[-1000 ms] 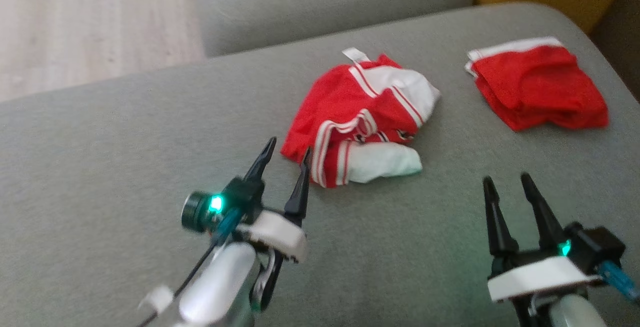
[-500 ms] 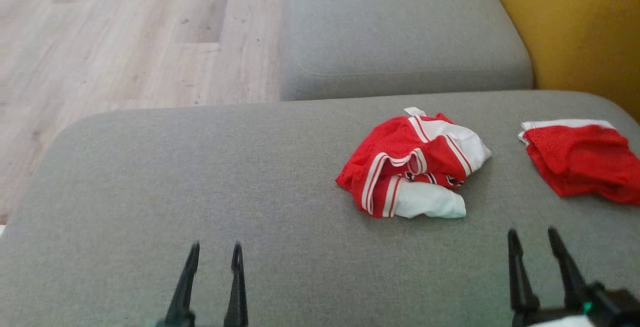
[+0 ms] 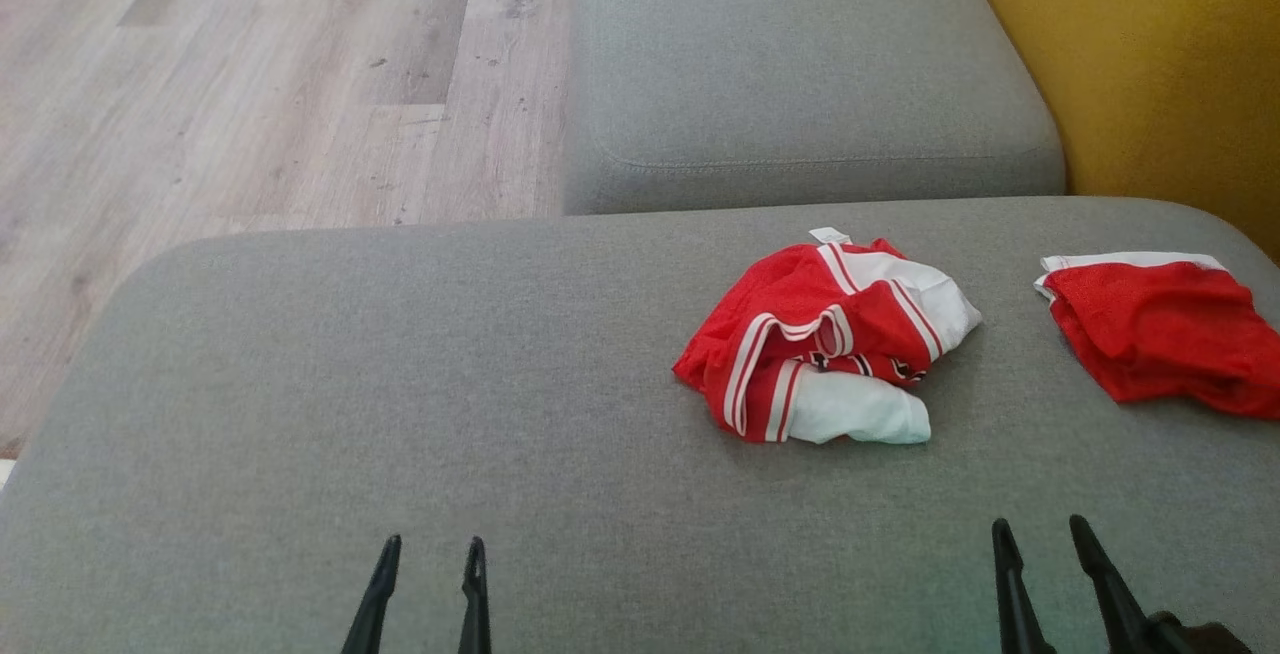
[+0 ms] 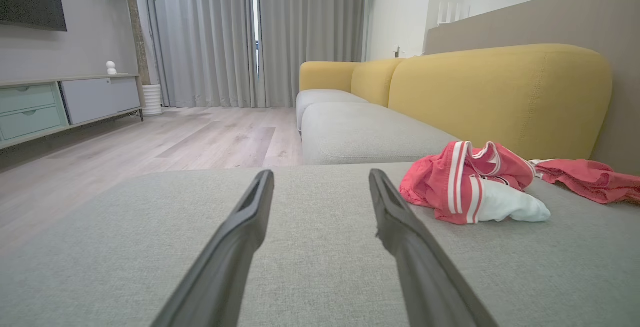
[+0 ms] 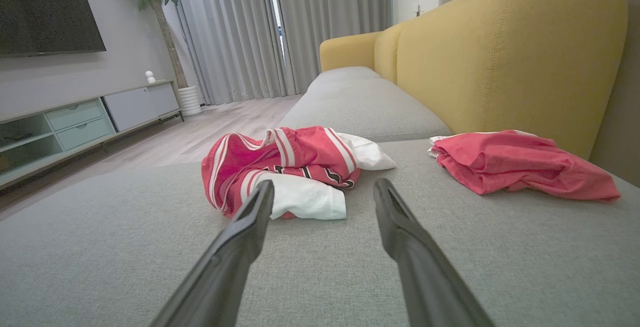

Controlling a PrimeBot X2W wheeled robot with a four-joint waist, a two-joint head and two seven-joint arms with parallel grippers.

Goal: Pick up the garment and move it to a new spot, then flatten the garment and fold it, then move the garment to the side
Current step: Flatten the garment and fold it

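- Fingers (image 3: 372, 599) of the left gripper (image 3: 433, 540) are a little way apart, with nothing between them. They hang well above the soft grey sofa seat (image 3: 400, 384). They do not touch it.
- The right gripper (image 3: 1039, 522) looks the same, but lower. Its two dark fingers have a small gap and hold nothing.
- The crumpled red and white striped garment (image 3: 820, 344) lies in a heap on the seat. It is ahead of the right gripper and well apart from the left one. Neither gripper touches it.
- A plain red cloth with a white edge (image 3: 1160, 334) lies near the heap, by the yellow sofa back (image 3: 1150, 64). It looks neater, so I think it is done and put aside.
- I think the heap is the one to pick up, and no step on it has begun.
- Both grippers sit near the robot, fingers parted, which looks like getting ready to reach.
- The right gripper is nearer the heap, so it may be the better one to grab with. The bare seat in front of the left gripper looks like a good new spot.
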